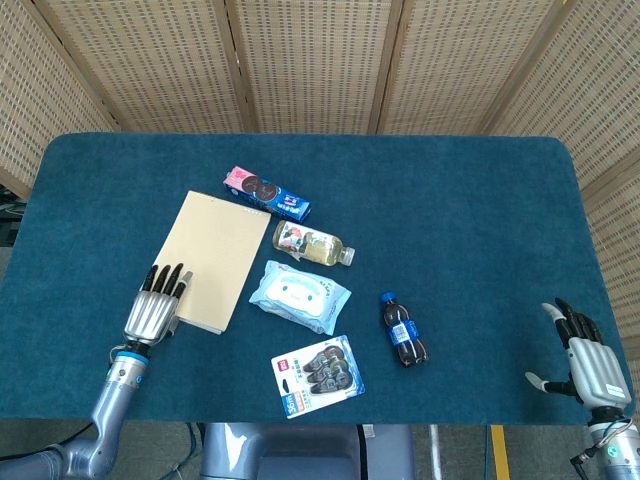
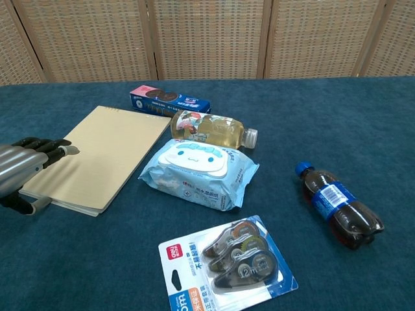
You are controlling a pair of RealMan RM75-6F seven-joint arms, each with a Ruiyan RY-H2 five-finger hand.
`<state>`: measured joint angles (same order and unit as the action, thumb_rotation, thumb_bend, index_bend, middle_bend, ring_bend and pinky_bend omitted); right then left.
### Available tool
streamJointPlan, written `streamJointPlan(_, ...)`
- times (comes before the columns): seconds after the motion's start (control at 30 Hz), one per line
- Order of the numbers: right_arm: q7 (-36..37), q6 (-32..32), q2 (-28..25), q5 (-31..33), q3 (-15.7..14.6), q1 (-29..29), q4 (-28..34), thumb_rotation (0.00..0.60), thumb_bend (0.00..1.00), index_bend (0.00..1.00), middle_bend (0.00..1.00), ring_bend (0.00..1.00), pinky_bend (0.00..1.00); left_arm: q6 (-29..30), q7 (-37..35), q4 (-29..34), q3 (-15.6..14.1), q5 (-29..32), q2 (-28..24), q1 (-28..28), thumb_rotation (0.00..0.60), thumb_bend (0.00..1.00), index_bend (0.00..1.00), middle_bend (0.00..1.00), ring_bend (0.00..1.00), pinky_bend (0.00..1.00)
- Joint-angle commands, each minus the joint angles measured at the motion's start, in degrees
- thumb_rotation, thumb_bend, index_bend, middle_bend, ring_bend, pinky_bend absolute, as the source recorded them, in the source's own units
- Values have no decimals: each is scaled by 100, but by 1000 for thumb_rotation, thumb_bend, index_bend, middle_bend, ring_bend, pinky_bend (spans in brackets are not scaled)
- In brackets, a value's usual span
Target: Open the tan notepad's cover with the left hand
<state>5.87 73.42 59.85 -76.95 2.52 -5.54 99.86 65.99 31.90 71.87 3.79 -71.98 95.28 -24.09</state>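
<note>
The tan notepad (image 1: pixel 212 258) lies closed on the blue table, left of centre; the chest view shows it as a notepad (image 2: pixel 97 159) angled away from me. My left hand (image 1: pixel 155 305) sits at its near left corner. In the chest view the left hand (image 2: pixel 23 168) has its dark fingers (image 2: pixel 52 149) held above the cover and its thumb (image 2: pixel 26 206) tucked at the near edge, open around that corner. The pad's near edge looks slightly raised. My right hand (image 1: pixel 585 360) rests open at the table's near right corner, far from everything.
A cookie box (image 1: pixel 266 193) lies just beyond the pad's far right corner. A tea bottle (image 1: pixel 312 243) and a wipes pack (image 1: pixel 299 295) sit close along the pad's right side. A cola bottle (image 1: pixel 403 329) and a correction tape pack (image 1: pixel 317 375) lie nearer me.
</note>
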Motion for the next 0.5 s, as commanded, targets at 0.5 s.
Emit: streamJointPlan(0.5, 24, -13, -8, 1, -2, -1, 9, 600, 156, 57, 0, 0, 0, 201, 95, -110, 20, -88, 155, 3, 600, 436, 57, 0, 0, 0)
